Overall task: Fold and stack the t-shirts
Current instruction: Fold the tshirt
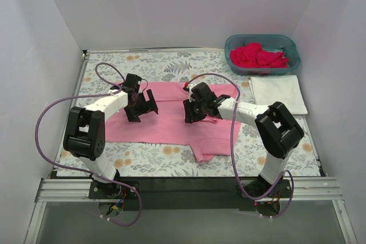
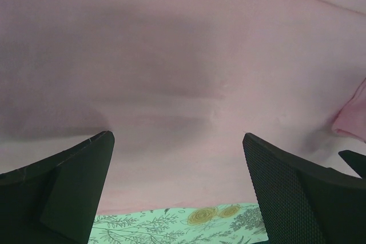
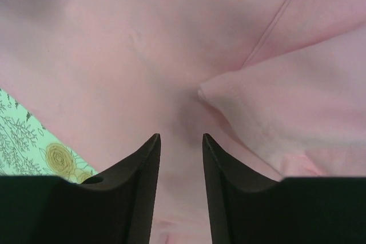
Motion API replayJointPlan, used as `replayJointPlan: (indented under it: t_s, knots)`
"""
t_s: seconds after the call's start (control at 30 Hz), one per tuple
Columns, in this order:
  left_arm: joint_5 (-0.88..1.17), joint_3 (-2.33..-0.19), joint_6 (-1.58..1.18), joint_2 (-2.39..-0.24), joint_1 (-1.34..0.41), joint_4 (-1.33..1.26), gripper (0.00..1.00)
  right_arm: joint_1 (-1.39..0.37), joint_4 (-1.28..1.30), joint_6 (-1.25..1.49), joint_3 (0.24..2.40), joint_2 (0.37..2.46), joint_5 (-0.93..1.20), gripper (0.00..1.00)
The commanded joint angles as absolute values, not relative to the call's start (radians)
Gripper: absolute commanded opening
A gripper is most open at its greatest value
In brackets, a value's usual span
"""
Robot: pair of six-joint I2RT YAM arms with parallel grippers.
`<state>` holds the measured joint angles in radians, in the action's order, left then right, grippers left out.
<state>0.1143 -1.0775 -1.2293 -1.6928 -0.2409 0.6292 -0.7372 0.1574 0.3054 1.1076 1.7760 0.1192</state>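
Note:
A light pink t-shirt (image 1: pixel 171 123) lies spread across the middle of the floral cloth, with a folded flap near its front right corner (image 1: pixel 210 148). My left gripper (image 1: pixel 142 107) hovers over its left half, jaws wide open and empty; below them the left wrist view shows smooth pink fabric (image 2: pixel 171 55). My right gripper (image 1: pixel 193 110) sits over the shirt's right half, jaws narrowly open with nothing between the fingers (image 3: pixel 180 135). A folded sleeve edge (image 3: pixel 286 112) lies just ahead of it. Deep pink-red t-shirts (image 1: pixel 258 56) fill the basket. A folded white t-shirt (image 1: pixel 278 93) lies at the right.
The teal basket (image 1: pixel 290 44) stands at the back right corner. The grey-and-orange floral cloth (image 1: pixel 154 161) covers the table. White walls close in the left, back and right sides. Purple cables loop from both arms.

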Motion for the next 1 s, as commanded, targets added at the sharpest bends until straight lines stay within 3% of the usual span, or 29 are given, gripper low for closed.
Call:
replayJointPlan:
  t_s: [0.0, 0.2, 0.5, 0.97]
  knots:
    - [0.159, -1.089, -1.213, -1.649, -0.268, 0.637, 0.88, -0.721, 0.251, 0.281, 1.166, 1.709, 0.102, 0.37]
    - [0.129, -1.140, -1.238, -1.654, -0.288, 0.617, 0.88, -0.507, 0.293, 0.245, 1.152, 1.600, 0.049, 0.43]
    - [0.072, -1.356, -1.278, -1.792, -0.149, 0.591, 0.88, -0.149, 0.169, 0.293, 1.206, 1.706, 0.218, 0.41]
    - [-0.037, -1.672, -1.243, -2.114, 0.038, 0.612, 0.83, -0.012, 0.048, 0.336, 1.290, 1.950, 0.370, 0.36]
